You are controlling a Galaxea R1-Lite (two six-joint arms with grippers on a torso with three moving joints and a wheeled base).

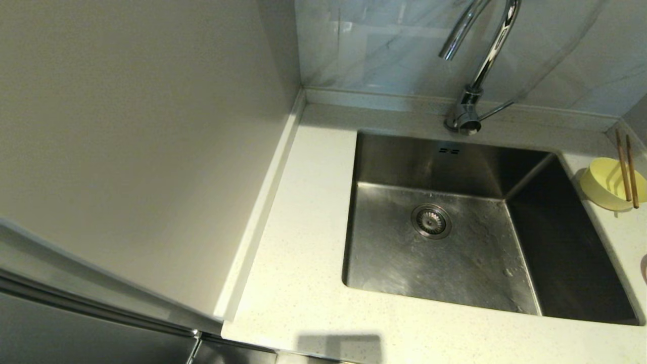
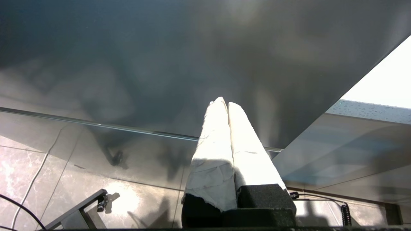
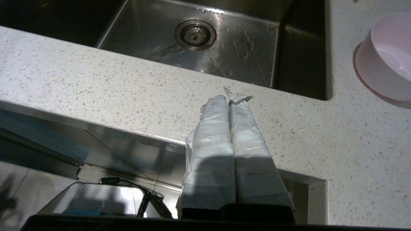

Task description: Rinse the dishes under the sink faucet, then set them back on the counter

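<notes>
Both pincers are sitting pressed together with nothing between their wrapped fingers: the right gripper (image 3: 228, 98) is hanging in front of the counter (image 3: 96, 86), its tips lying over the front edge near the sink (image 3: 244, 45), while the left gripper (image 2: 224, 103) is idling low beside a dark glossy cabinet panel (image 2: 160, 57), well away from the work; neither is showing in the head view. From the head camera, the sink (image 1: 455, 253) is occupying the centre and lower right, its round strainer drain (image 1: 431, 221) sitting near the middle of the basin floor and beads of water lying on the steel. At twelve o'clock of the basin the faucet (image 1: 472, 96) is rising from the back edge of the counter (image 1: 303, 227), its spout curving over toward the basin. At three o'clock, on the counter strip beside the sink, the pale-yellow bowl (image 1: 609, 184) is standing with the chopsticks (image 1: 627, 169) lying across its rim. In the right wrist view the pale-pink bowl (image 3: 385, 57) is resting upright on the counter just beside the basin's edge; in the head view only a sliver is showing at the frame edge around four o'clock.
</notes>
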